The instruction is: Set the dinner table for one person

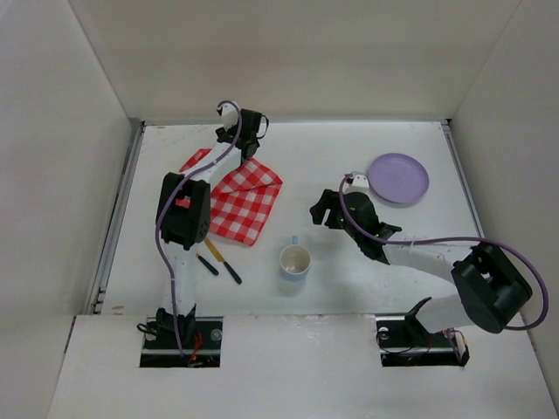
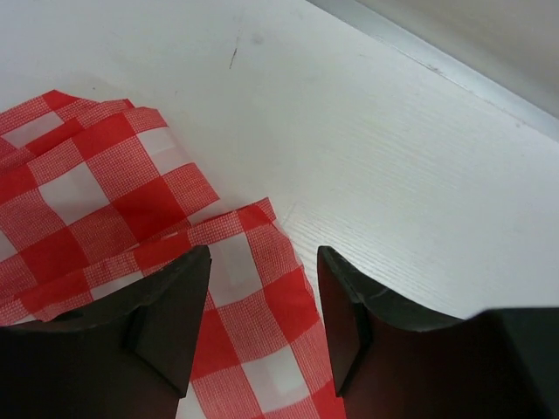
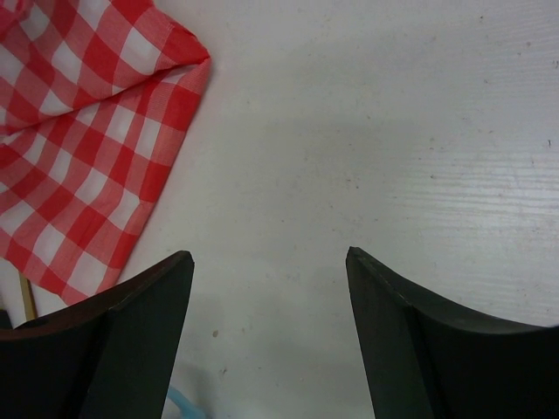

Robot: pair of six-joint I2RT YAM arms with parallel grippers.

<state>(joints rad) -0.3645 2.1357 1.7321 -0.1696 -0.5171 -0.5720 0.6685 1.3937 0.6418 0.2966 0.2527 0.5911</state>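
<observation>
Two tools stand open and empty: my left tool (image 2: 262,262) over the checked cloth (image 1: 247,202) at ten o'clock, my right tool (image 3: 269,262) above the white surface (image 1: 349,153). Plate (image 1: 398,177) at two o'clock, cup (image 1: 294,260) and cutlery (image 1: 223,260) lie scattered; I judge the setting barely begun.

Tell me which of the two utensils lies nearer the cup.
The longer utensil with the tan head; the short black utensil lies farther left.

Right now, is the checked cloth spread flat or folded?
Folded. The checked cloth lies doubled over on the dinner table; the left wrist view shows overlapping layers.
</observation>
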